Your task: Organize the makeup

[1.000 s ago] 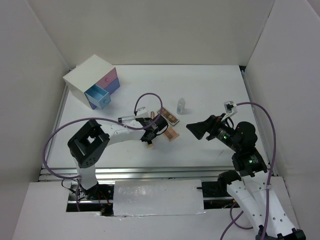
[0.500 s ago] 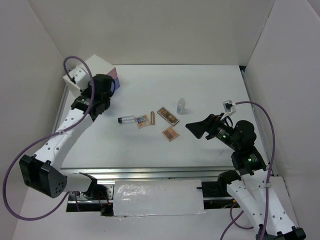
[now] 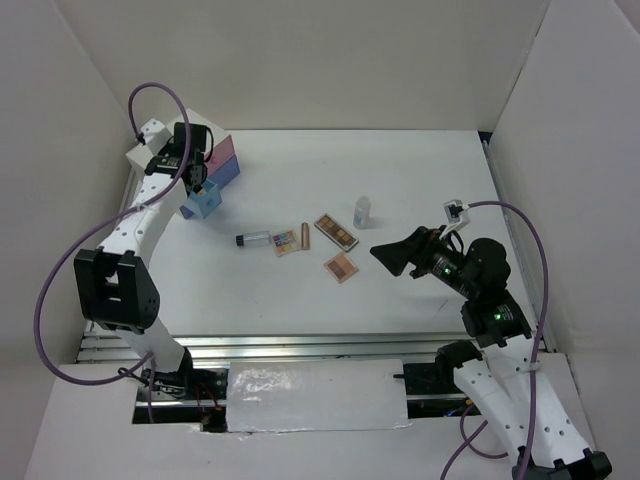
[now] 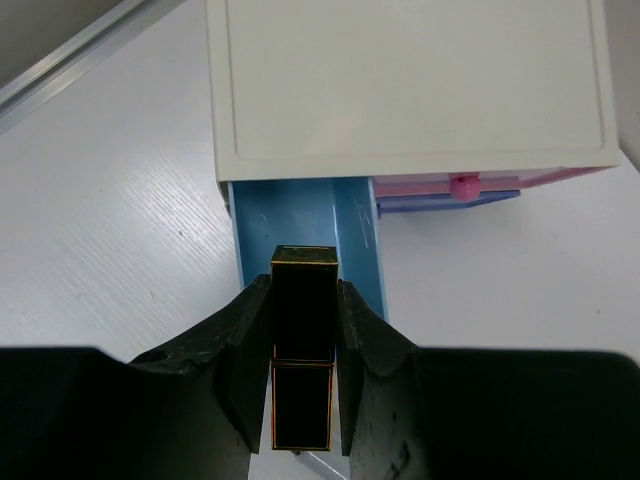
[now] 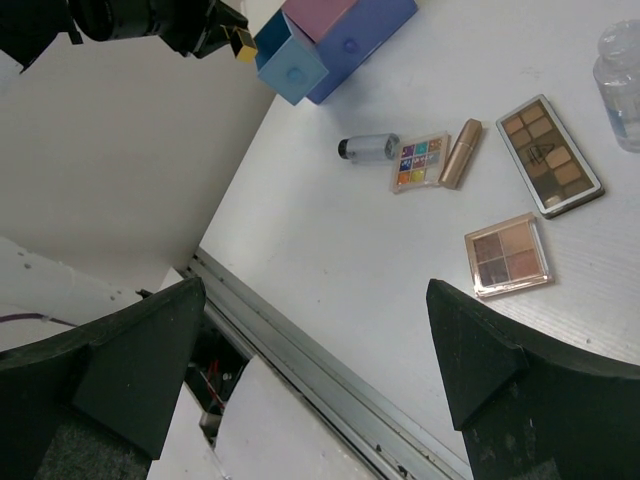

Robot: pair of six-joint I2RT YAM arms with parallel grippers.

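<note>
So far, only one piece of makeup is on its way to storage. The left gripper (image 4: pixel 303 298) is clamped narrowly on a black gold-edged case (image 4: pixel 303 400), with a jaw pressed to each long side. It holds the case directly over the pulled-out blue drawer (image 4: pixel 355 230) of the white box (image 4: pixel 410 80). The case does not look released yet. The part of the drawer that shows holds no other cosmetic. The pink drawer (image 4: pixel 462 186) beside it is closed.

The right gripper (image 5: pixel 315 290) hangs with its jaws spread wide and nothing between them, well apart from the items.

Six pieces lie loose on the table (image 3: pixel 420 180), clustered near its middle:
- a clear dark-capped tube (image 3: pixel 254 239)
- a multicoloured palette (image 3: pixel 286 243) just beside the tube
- a rose-gold lipstick (image 3: pixel 305 233) next to that palette
- a long brown palette (image 3: pixel 336 231)
- a smaller tan palette (image 3: pixel 341 266) nearer the arms
- a small clear bottle (image 3: pixel 362 211) standing upright farther back

By my reading the task is at an early stage. The first item is about to be dropped in, and everything else is yet to be collected. The other drawers would probably need opening if the pieces are to be sorted.
</note>
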